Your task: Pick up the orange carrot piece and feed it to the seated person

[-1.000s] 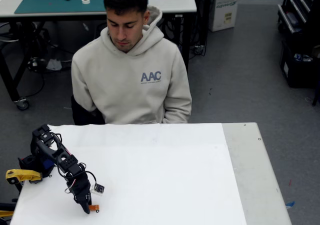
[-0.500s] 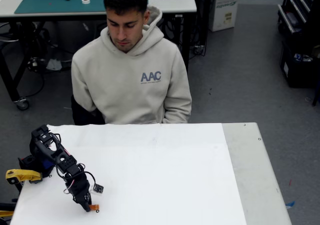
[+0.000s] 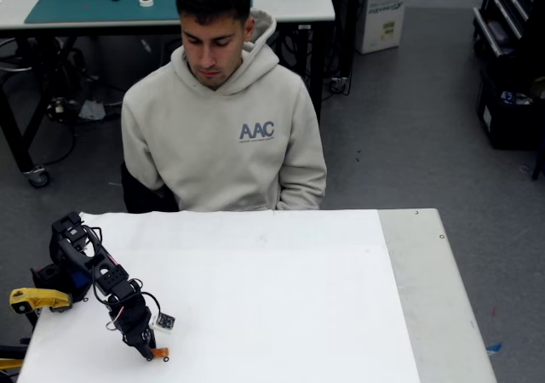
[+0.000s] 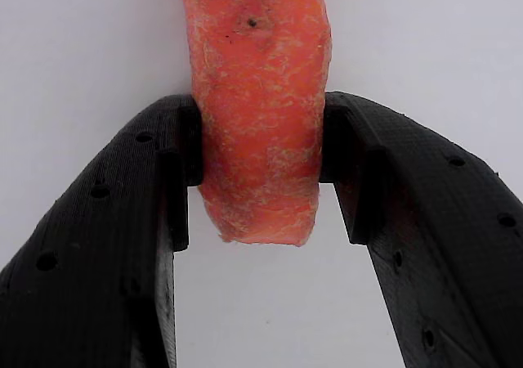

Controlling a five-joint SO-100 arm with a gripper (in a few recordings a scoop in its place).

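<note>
White table (image 3: pixel 281 298), near its front-left corner: the orange carrot piece (image 4: pixel 257 114) is pinched crosswise between both fingers of the gripper (image 4: pixel 260 151), low on the surface, apparently readied for lifting toward the seated person (image 3: pixel 223 128).

Over the last second the arm (image 3: pixel 94 272) sank a little lower over the table, bringing the gripper (image 3: pixel 150 354) down at the carrot piece (image 3: pixel 160 352), which it now pinched between both fingers.
</note>
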